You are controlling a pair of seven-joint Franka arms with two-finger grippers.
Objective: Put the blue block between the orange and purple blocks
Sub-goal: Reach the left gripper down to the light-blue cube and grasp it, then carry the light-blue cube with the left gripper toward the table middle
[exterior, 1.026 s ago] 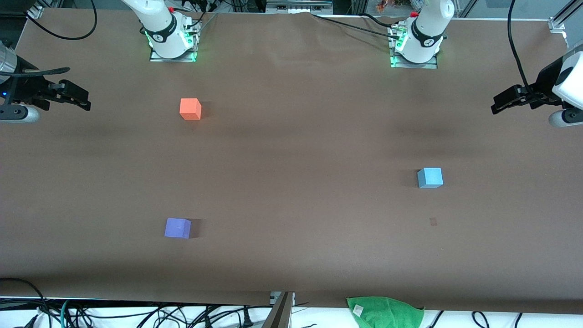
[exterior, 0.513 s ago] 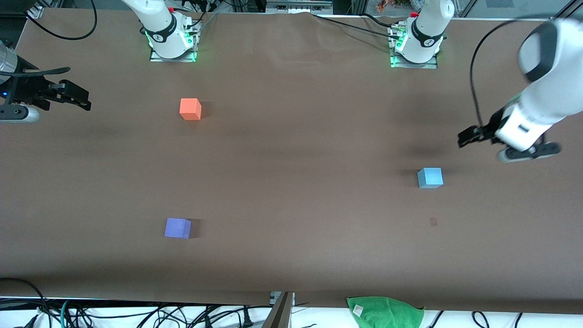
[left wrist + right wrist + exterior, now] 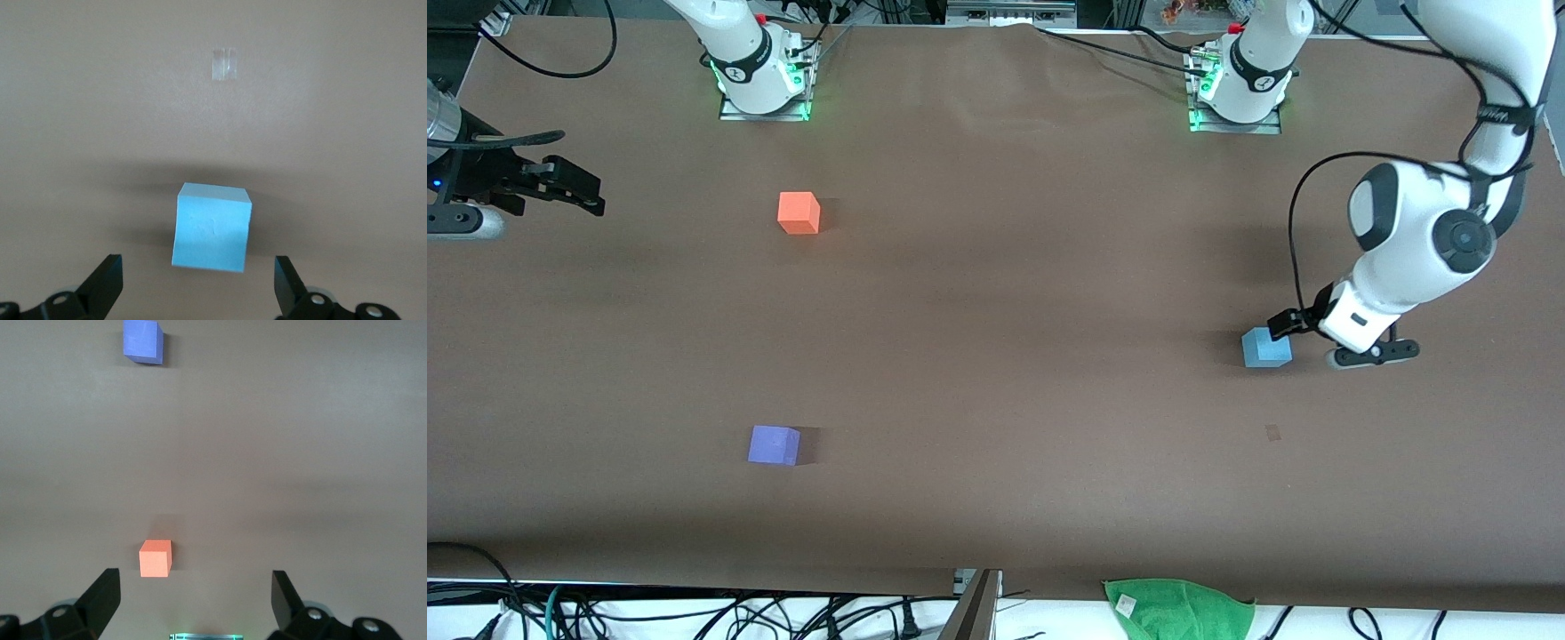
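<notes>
Brown matte table (image 3: 996,293), faintly creased, runs the full width of the front view; cables trail along its edge nearest the front camera, and a green cloth (image 3: 1178,609) hangs over that edge toward the left arm's end. Count: three cubes, two arms, two grippers, one cloth, one small pale tape mark (image 3: 1272,433). From the right arm's end: the right gripper (image 3: 574,189) hangs over the table margin, the arm waiting, jaws spread wide and empty, as its wrist view shows with both blocks lying well ahead of the fingers. Next comes the purple block (image 3: 774,444), nearer the front camera, and the orange block (image 3: 799,212), farther from it and close to the right arm's base; the two sit well apart with bare table between them. Toward the left arm's end lies the blue block (image 3: 1266,348), well apart from both others, the tape mark nearer the camera than it. The left gripper (image 3: 1294,324) is on its way down, still well above the blue block, jaws wide, nothing held; in its wrist view the cube sits between the two spread fingertips (image 3: 107,283) but ahead of them, untouched.
</notes>
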